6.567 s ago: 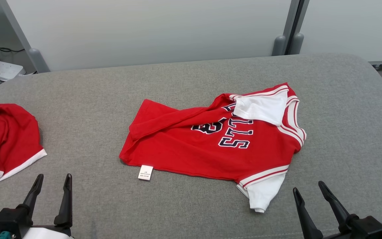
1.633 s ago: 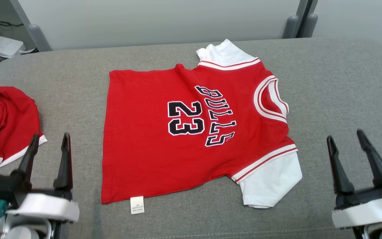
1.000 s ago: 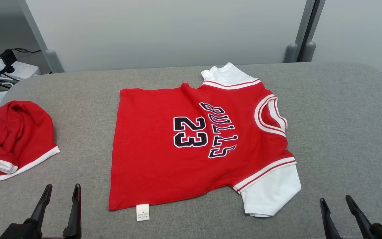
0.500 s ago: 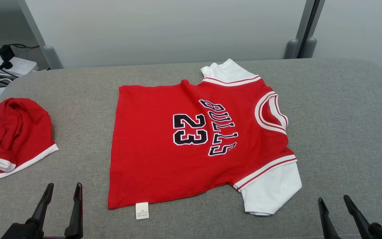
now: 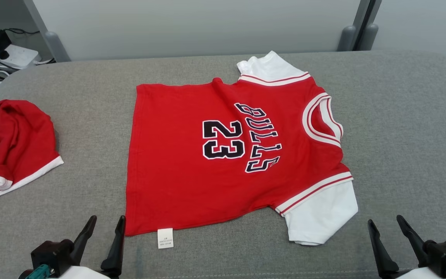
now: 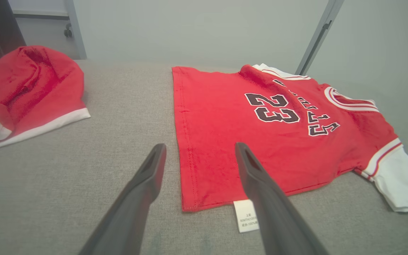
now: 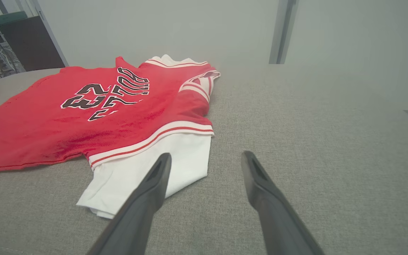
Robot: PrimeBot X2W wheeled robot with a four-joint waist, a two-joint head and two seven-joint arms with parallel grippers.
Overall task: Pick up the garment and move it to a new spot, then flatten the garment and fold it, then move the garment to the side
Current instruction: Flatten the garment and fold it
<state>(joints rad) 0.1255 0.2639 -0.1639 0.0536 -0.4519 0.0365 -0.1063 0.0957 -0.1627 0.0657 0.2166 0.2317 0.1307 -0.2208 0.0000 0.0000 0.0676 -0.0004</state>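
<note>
The garment (image 5: pixel 223 155) lies spread flat in the middle of the grey bench (image 5: pixel 401 128), print side up, collar to the robot's right and hem to its left. A few seconds back it was a rumpled heap with one side flopped over the lettering. Now the number and letters read clear, and both white sleeves (image 5: pixel 323 217) are out. So the flattening looks about done, and I'd say the fold comes next. One small ridge (image 5: pixel 217 83) still stands at the far edge by the upper sleeve.

Near the front hem corner, the care label (image 5: pixel 165 237) pokes out onto the bench. The left pincer (image 5: pixel 107 219) has crept in towards that corner over the last half second, fingers spread wide, nothing between them. In the left wrist view it (image 6: pixel 200 147) straddles the hem line without touching cloth. The right pincer (image 5: pixel 385 221) sits just beyond the near sleeve, also spread and empty. The head camera has dipped a little, so the whole scene rides higher. Off at the left edge, a second red garment (image 5: pixel 10 147) sits bundled, well apart.
</note>
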